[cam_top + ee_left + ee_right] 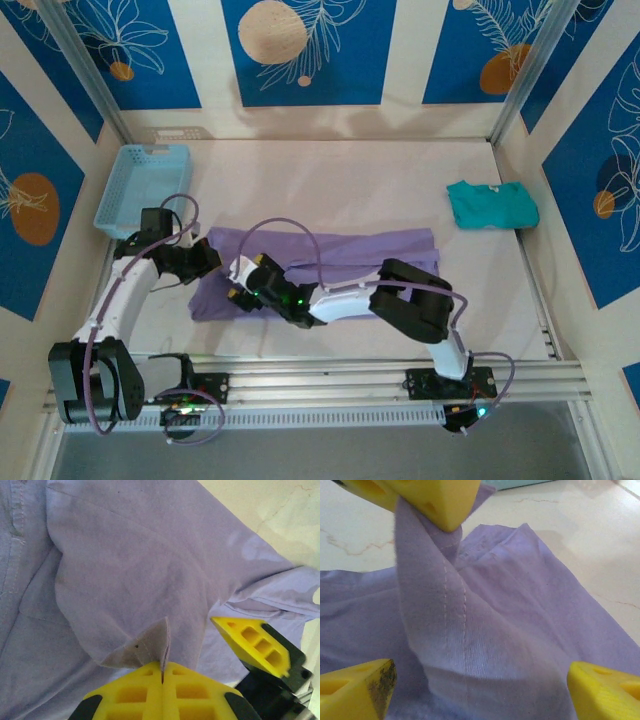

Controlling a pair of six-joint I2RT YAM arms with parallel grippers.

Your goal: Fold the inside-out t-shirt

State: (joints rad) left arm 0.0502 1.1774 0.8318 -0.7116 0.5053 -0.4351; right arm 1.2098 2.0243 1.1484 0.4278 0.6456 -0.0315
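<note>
Table (350,180) free beyond t-shirt (330,250) | left gripper (162,667) pinching its edge | right gripper (480,685) agape

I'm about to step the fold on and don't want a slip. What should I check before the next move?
1. Grip: left hand shut on a fold of the shirt: ok.
2. Readiness: right hand open, raised fabric between its fingers: ok.
3. Layers in the pinch: cannot tell.
4. Flatness: not ok, a ridge is pulled up at the left hand.
5. Clearance: teal shirt and basket lie apart from the work: ok.
</note>
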